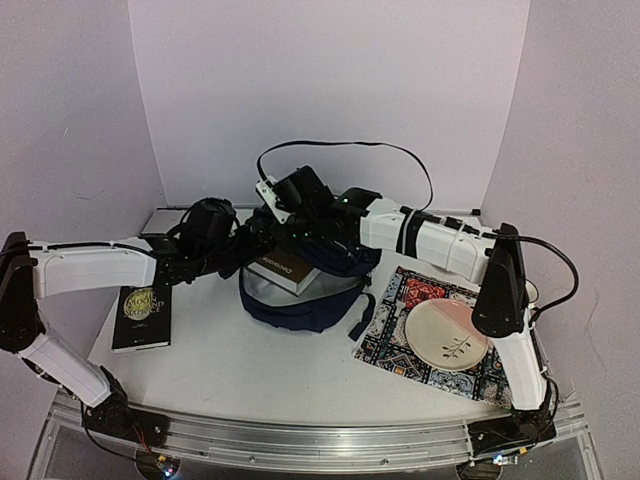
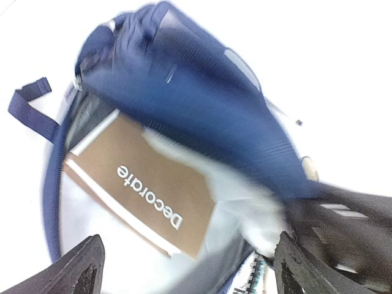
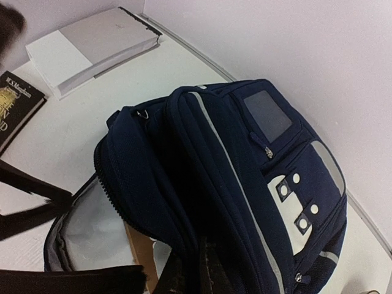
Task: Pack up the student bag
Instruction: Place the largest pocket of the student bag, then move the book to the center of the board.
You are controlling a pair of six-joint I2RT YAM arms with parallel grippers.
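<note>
The student bag [image 1: 310, 300] is a dark navy backpack lying in the middle of the table with its main pocket unzipped. A brown book titled "Decorate" [image 2: 147, 190] lies inside the mouth on the pale lining, also seen from above as the brown book [image 1: 280, 268]. My left gripper [image 2: 190, 275] is open just in front of that mouth, its dark fingertips [image 2: 79, 269] wide apart and holding nothing. My right gripper [image 3: 202, 272] is shut on a fold of the student bag [image 3: 245, 171] at the top edge of the opening and holds it up.
A black book with gold lettering [image 1: 142, 315] lies on the table at the left. A white book [image 3: 92, 43] lies at the back left by the wall. A patterned mat [image 1: 395, 335] with a cream plate [image 1: 447, 335] is at the right. The bag's strap [image 2: 30, 107] trails out.
</note>
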